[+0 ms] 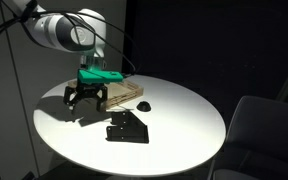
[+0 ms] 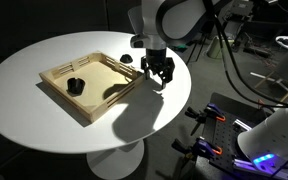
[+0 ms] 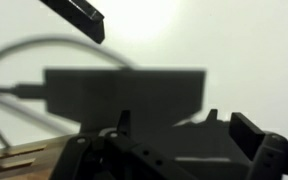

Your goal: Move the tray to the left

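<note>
Progress looks slight to us: the tray [image 2: 62, 98] sits on the tabletop [image 2: 24, 112] with a small dark thing [image 2: 74, 85] inside, and the pincer [image 2: 158, 77] hangs spread just beside the tray's corner, gripping nothing, so grasp and shift remain.

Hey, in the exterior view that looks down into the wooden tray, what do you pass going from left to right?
Small black object lying in the wooden tray → gripper at the tray's right corner → purple-lit equipment at the far right.
</note>
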`<state>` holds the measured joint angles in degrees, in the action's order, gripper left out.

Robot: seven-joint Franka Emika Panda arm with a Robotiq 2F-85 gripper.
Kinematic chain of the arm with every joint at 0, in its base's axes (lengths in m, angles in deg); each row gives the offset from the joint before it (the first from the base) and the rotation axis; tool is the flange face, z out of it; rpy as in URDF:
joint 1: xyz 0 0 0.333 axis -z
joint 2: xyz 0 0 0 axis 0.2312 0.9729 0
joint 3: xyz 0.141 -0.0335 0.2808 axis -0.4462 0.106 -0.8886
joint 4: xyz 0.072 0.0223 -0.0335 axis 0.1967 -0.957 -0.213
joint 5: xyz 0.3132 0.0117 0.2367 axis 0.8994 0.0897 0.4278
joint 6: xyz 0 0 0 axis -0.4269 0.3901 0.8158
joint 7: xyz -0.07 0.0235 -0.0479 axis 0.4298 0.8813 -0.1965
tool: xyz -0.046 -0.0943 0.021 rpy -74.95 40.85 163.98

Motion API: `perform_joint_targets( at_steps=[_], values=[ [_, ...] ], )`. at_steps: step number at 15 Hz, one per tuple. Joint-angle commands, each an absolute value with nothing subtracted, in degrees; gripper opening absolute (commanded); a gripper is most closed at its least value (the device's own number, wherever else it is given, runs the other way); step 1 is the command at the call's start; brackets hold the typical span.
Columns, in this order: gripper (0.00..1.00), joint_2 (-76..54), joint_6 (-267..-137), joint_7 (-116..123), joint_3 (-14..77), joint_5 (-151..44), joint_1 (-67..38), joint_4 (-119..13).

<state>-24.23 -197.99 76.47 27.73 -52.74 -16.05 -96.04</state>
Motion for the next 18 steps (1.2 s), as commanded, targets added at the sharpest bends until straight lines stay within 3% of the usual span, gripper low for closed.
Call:
perform_joint_targets(
  at_steps=[1, 18],
  values=[
    [1.0, -24.91, -198.54, 76.49, 26.82, -54.43, -15.41, -95.89],
    [1.0, -26.16, -198.08, 75.51, 24.07, -54.69, -16.97, -96.65]
  ],
)
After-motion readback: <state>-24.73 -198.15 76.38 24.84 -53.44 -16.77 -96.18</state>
